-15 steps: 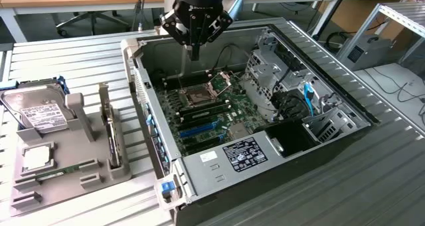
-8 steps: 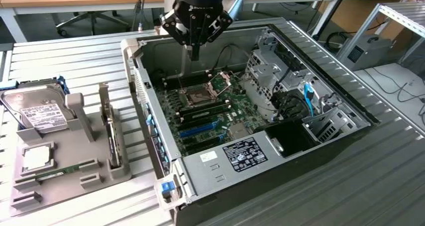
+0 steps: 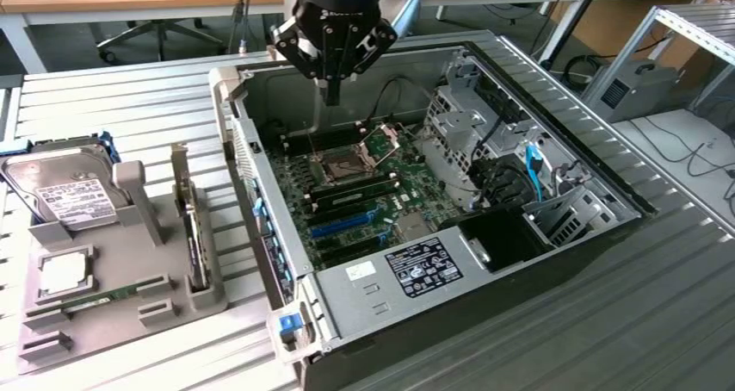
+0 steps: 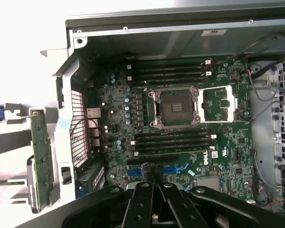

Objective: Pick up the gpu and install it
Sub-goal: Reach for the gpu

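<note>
My end effector [image 3: 332,91] hangs over the open computer case [image 3: 344,298], above the motherboard [image 3: 397,171]. Its fingers are pressed together and hold nothing. The gpu [image 3: 191,229] stands on its edge in the grey holder [image 3: 130,193] on the table [image 3: 138,94], just beside the case, on the exterior view's left.

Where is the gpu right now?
The gpu stands on edge in the gray holder at the exterior view's left, between the hard drive and the open computer case.
</note>
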`<state>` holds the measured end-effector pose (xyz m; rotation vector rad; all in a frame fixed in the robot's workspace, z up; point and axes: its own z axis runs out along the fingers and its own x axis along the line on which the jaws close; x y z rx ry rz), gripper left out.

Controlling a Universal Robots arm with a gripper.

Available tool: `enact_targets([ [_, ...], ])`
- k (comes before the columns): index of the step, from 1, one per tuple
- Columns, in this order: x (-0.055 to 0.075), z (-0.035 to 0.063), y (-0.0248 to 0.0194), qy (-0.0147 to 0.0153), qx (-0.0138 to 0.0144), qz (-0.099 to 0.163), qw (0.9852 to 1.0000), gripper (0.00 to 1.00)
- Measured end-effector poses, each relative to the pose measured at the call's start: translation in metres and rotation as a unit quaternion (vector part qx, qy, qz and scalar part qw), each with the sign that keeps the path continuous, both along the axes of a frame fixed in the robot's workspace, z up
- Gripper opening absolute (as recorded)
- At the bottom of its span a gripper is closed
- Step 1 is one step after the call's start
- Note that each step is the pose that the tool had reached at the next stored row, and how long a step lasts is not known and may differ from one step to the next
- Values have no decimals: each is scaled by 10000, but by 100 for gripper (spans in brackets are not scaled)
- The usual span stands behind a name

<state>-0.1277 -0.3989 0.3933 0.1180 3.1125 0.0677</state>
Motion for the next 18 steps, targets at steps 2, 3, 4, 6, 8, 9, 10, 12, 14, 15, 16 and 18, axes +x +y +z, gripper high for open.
enact_targets([
  [2,-2,0,0,0,0,1,10000,11],
  [3,-4,0,0,0,0,0,10000,11],
  [4,-9,0,0,0,0,-1,10000,11],
  [6,-38,0,0,0,0,0,10000,11],
  [8,-66,0,0,0,-1,0,10000,11],
  [9,-78,0,0,0,0,0,10000,11],
  [10,-96,0,0,0,0,0,10000,11],
  [12,-124,0,0,0,0,0,10000,11],
  [14,-164,0,0,0,-1,0,10000,11],
  [15,-181,0,0,0,0,0,10000,11],
  [16,-200,0,0,0,0,0,10000,11],
  [18,-228,0,0,0,0,0,10000,11],
])
